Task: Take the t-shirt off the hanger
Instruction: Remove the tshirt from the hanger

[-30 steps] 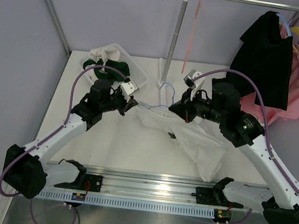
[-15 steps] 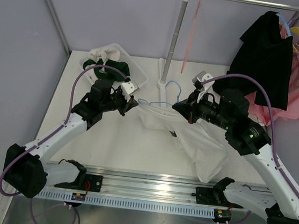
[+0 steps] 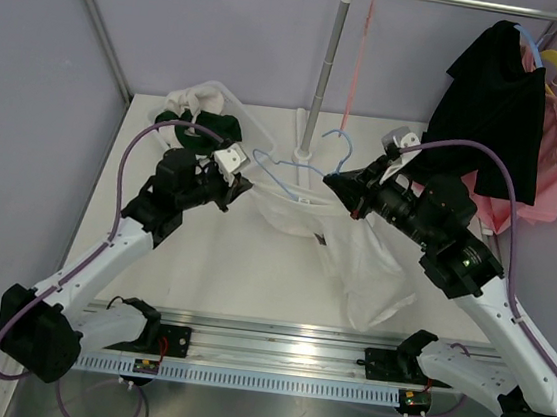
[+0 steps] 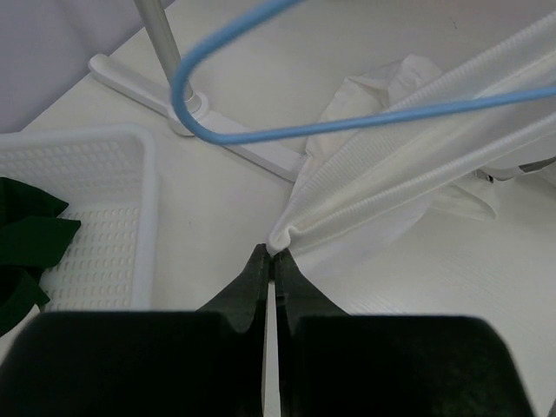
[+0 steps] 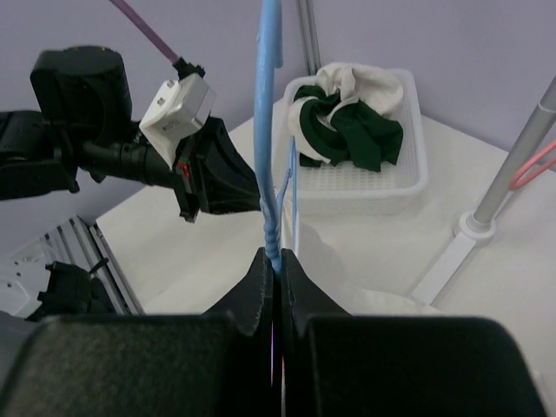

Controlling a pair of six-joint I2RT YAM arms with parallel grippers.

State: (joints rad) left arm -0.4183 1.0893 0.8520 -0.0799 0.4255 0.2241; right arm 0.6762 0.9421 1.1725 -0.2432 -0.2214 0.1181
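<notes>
My left gripper [image 4: 271, 265] pinches the t-shirt [image 4: 382, 200] by its ribbed edge. My right gripper [image 5: 274, 265], fingers pressed together, grips the blue hanger [image 5: 269, 130]. I see the shirt held up over the table's [image 3: 222, 263] middle, hanging toward the near edge.

Right claw [image 3: 331, 181] has raised the blue hanger [image 5: 268, 104]; t-shirt [image 3: 367, 269] hangs stretched beneath.

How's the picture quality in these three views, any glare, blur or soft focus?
Top external: evenly lit, sharp, with glare on the metal rail at the near edge. Left wrist: the left gripper is a dark, soft blur; the t-shirt it pinches is crisp. Right wrist: the right gripper and the hanger are soft.
</notes>
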